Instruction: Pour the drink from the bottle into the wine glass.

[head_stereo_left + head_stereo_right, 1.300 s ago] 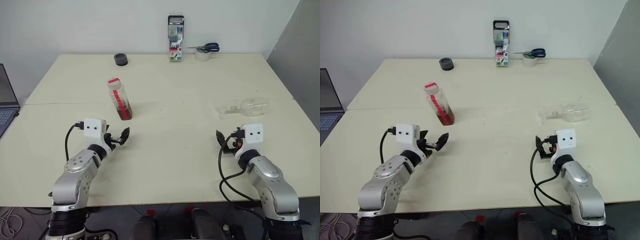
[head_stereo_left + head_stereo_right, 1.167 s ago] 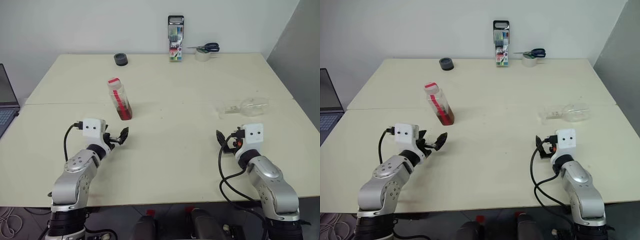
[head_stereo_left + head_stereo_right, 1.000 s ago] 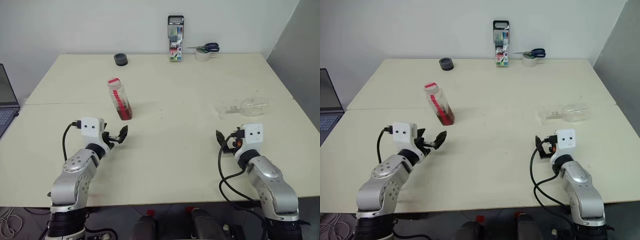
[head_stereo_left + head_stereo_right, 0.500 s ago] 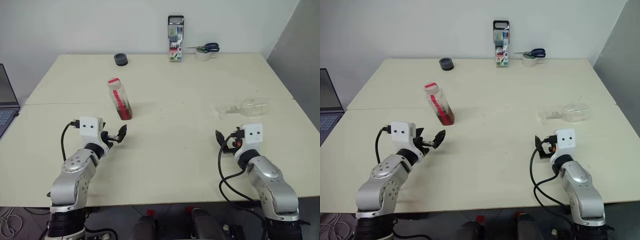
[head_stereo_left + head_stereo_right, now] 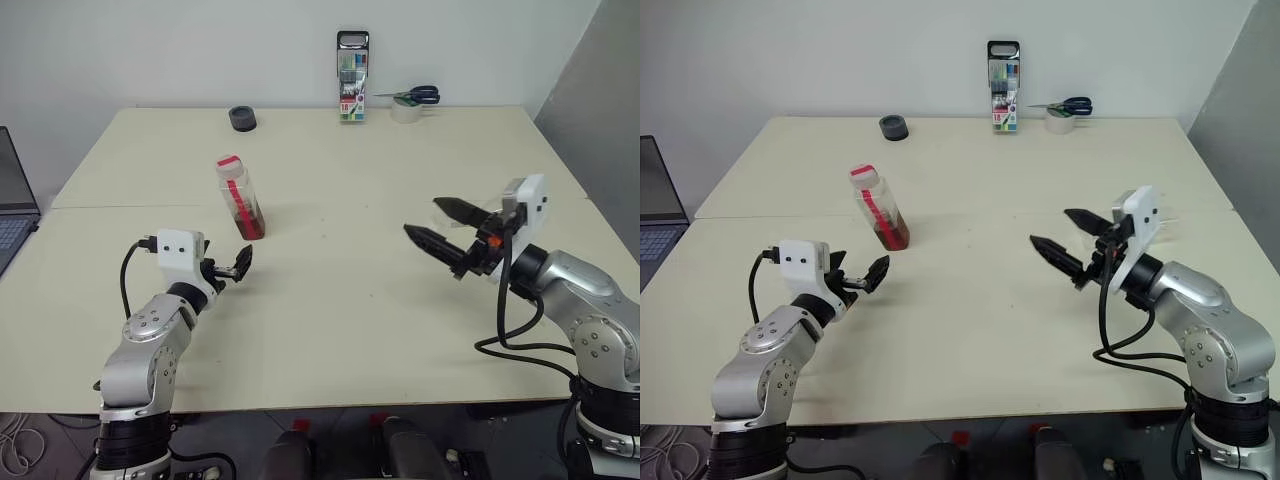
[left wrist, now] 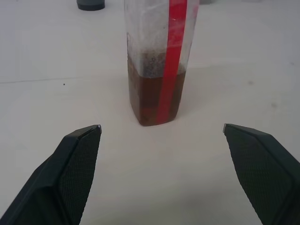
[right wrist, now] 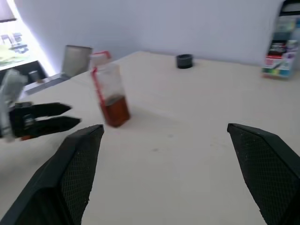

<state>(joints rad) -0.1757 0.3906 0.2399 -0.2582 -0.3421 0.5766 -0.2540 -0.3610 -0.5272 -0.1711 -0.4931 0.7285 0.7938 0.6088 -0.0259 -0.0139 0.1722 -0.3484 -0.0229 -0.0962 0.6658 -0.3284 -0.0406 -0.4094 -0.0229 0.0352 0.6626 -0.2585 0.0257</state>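
The bottle (image 5: pixel 238 196) stands slightly tilted on the left half of the table, with a red-and-white cap and a red strip down its side. The reddish-brown drink (image 6: pixel 153 96) fills its lower part. My left gripper (image 5: pixel 242 262) hovers open just in front of the bottle, pointing at it, with its fingers apart on either side in the left wrist view. My right gripper (image 5: pixel 422 216) is raised over the right half of the table, open and empty, and points left towards the bottle (image 7: pixel 110 96). The wine glass is hidden behind my right hand.
At the table's far edge stand a marker-pen case (image 5: pixel 351 77), scissors on a tape roll (image 5: pixel 408 100) and a black roll (image 5: pixel 241 118). A laptop (image 5: pixel 10 205) sits off the left edge. A seam (image 5: pixel 350 205) crosses the table.
My right arm has lifted off the table's near right and swung left, turning its open gripper towards the bottle and covering the glass that lay on its side. The left gripper stayed nearly still.
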